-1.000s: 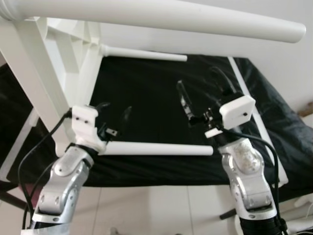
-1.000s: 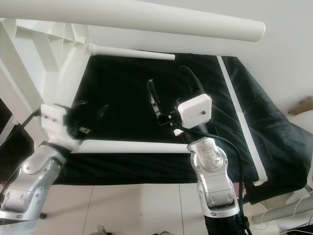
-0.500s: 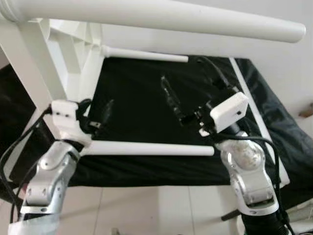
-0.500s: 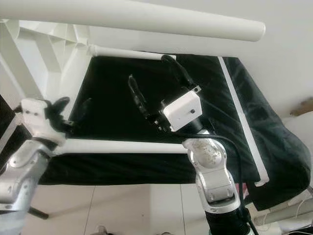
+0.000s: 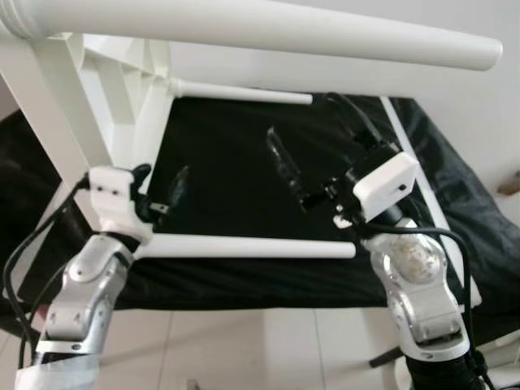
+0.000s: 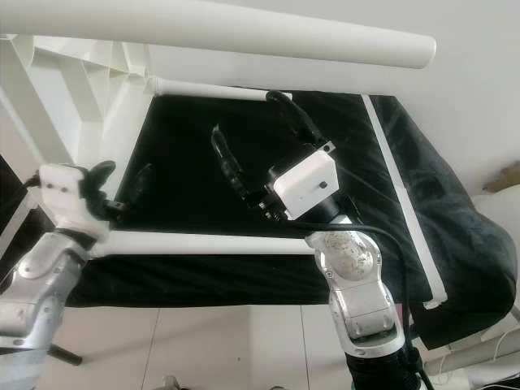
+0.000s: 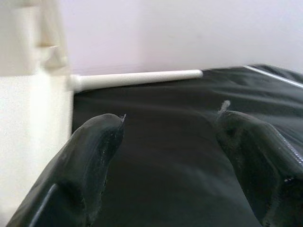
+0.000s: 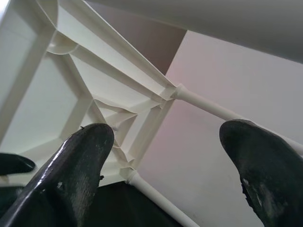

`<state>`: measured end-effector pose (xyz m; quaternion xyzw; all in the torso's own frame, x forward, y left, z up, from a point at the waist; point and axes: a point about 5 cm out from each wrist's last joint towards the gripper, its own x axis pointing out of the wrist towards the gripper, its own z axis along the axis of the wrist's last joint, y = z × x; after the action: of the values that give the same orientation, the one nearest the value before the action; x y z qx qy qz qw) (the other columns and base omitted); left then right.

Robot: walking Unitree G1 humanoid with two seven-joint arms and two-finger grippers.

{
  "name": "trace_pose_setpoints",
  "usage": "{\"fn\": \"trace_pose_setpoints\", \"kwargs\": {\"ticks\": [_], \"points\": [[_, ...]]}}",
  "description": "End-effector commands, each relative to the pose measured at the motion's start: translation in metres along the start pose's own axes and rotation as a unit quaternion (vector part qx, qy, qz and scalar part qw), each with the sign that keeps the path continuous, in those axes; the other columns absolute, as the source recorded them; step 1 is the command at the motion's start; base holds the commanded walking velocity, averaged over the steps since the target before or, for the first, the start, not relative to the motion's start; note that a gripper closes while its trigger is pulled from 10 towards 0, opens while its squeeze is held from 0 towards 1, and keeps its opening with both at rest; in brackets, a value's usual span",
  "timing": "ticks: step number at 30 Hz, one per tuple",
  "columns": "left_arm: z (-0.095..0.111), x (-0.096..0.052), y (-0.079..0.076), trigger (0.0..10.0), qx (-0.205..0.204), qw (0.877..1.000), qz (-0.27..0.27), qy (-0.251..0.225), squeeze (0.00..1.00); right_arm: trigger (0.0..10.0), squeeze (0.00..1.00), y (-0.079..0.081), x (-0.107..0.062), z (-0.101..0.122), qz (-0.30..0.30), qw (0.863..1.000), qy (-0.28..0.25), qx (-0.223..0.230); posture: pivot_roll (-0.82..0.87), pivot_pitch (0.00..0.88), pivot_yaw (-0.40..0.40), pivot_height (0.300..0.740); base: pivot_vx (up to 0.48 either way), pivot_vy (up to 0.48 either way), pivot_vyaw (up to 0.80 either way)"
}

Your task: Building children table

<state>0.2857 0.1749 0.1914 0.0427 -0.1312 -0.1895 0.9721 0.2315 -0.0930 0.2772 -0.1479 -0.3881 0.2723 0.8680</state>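
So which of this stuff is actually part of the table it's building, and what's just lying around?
Part of the job:
white tabletop frame
near leg
far leg
top leg
left gripper, open
right gripper, open

Just lying about:
black cloth
white strip on it

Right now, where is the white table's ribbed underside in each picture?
Left eye view: underside, upper left.
Right eye view: underside, upper left again.
Left wrist view: the blurred pale block.
Right wrist view: its ribs, close up.
Shared landmark: the thin white leg plugged into it.
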Motion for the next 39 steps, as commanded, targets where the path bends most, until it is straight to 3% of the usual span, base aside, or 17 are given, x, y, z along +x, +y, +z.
{"fn": "trace_pose_setpoints", "kwargs": {"ticks": [1,12,16,19,27,30,32,37,39], "points": [[-0.007,-0.001,-0.012,10.0,0.012,0.998,-0.056,0.007,0.00,10.0,0.00,0.002,-0.002,0.005,0.013,1.000,-0.003,0.007,0.00,0.053,-0.014,0.740,0.000,0.000,0.00],[-0.013,0.005,-0.002,10.0,0.036,0.998,-0.038,0.033,0.00,10.0,0.00,0.003,-0.010,0.012,0.082,0.996,0.013,0.023,-0.02,0.070,0.020,0.740,0.000,0.000,0.00],[-0.014,0.009,-0.001,10.0,0.048,0.997,-0.040,0.039,0.00,10.0,0.00,-0.002,-0.015,0.014,0.104,0.994,0.015,-0.012,-0.03,0.078,0.045,0.740,0.000,0.000,0.00],[-0.015,0.013,0.000,10.0,0.058,0.996,-0.050,0.042,0.00,10.0,0.00,-0.004,-0.021,0.017,0.105,0.992,0.000,-0.067,-0.03,0.080,0.065,0.740,0.000,0.000,0.00],[-0.015,0.020,0.003,10.0,0.062,0.996,-0.055,0.042,0.00,10.0,0.00,0.003,-0.029,0.013,0.084,0.994,0.005,-0.076,-0.03,0.083,0.075,0.740,0.000,0.000,0.00],[-0.016,0.022,0.003,10.0,0.063,0.996,-0.055,0.042,0.00,10.0,0.00,0.005,-0.034,0.010,0.072,0.990,0.003,-0.119,-0.03,0.089,0.077,0.740,0.000,0.000,0.00],[-0.016,0.022,0.003,10.0,0.063,0.996,-0.055,0.042,0.00,10.0,0.00,0.005,-0.034,0.010,0.072,0.990,0.003,-0.119,-0.03,0.089,0.077,0.740,0.000,0.000,0.00],[-0.018,0.024,0.000,10.0,0.060,0.996,-0.055,0.044,0.00,10.0,0.00,-0.002,-0.025,0.006,0.007,0.973,-0.021,-0.231,-0.03,0.101,0.062,0.740,0.000,0.000,0.00],[-0.019,0.024,0.000,10.0,0.060,0.996,-0.055,0.043,0.00,10.0,0.00,-0.001,-0.020,0.005,0.003,0.971,-0.028,-0.239,-0.02,0.102,0.060,0.740,0.000,0.000,0.00]]}}
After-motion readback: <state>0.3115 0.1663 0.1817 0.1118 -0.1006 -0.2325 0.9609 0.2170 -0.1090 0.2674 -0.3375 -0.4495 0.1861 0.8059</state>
